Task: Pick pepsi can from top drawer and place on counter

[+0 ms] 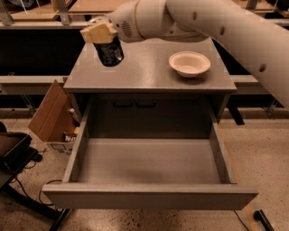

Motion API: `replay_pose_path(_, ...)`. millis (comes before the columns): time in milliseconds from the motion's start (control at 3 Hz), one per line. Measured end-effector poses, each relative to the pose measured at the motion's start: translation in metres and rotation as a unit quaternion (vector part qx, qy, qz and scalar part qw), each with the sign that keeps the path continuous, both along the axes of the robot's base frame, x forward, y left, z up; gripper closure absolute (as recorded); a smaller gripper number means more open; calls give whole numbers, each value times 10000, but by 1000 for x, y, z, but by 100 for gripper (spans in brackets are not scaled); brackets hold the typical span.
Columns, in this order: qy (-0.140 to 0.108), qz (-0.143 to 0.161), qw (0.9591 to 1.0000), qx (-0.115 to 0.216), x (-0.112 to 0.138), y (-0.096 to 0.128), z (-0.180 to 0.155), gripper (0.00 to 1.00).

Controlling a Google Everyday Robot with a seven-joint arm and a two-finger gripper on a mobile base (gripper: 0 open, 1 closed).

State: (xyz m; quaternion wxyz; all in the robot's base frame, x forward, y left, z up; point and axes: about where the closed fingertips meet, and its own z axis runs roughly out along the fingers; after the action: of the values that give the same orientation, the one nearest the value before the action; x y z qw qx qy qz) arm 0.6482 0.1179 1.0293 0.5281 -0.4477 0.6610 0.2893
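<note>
my tool (101, 35) clamped on the pepsi can (110, 53), hanging over the back-left of the counter (144, 76), can tilted a bit, white bowl (189, 64) on the counter's R side, top drawer (149, 196) pulled wide open below, cardboard box (52, 113) off to the L

A robotics lab or test workroom, not a home.

A white robot arm (235, 27) reaches in from the right, its tool (103, 38) holding a pepsi can (109, 53) above the left side of a grey metal cabinet's tabletop (144, 76). The top drawer (149, 197) stands pulled out, and plain wooden desks (90, 5) on metal frames run along behind. The speckled hard floor (271, 149) carries an opened cardboard box (52, 113), loose cables (32, 159) and a black stand (13, 151) at the left.
</note>
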Motion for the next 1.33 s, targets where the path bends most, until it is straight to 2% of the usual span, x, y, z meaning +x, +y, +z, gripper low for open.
replay_pose_path(333, 406, -446, 9978, 277, 34, 35, -12, 100)
replay_pose_path(667, 731, -856, 9910, 725, 66, 49, -38, 100)
replay_pose_path(1000, 580, -968, 9870, 1141, 94, 52, -59, 100)
replay_pose_path(1333, 135, -1037, 9864, 1264, 118, 38, -71, 100)
